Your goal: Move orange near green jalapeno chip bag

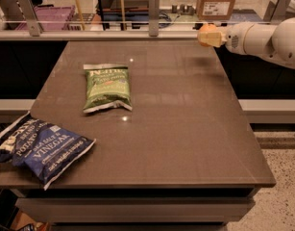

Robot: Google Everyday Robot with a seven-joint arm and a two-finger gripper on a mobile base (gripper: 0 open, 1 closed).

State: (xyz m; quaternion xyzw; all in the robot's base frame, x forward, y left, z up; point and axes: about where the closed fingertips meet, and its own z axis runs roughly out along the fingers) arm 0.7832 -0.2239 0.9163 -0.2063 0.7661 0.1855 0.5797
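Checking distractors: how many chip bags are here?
2. Green jalapeno chip bag left of centre; blue sea salt & vinegar bag overhanging the front-left corner. None seem hidden. Gripper holds the orange far right.

A big brown table [185, 143] shines with small spots of light. Behind it runs a metal rail [113, 32]. A cardboard box [215, 4] and a purple crate [55, 17] sit farther back. The floor [281, 206] is speckled.

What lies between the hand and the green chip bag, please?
Only bare tabletop, in the camera view; the hand is at the far right corner.
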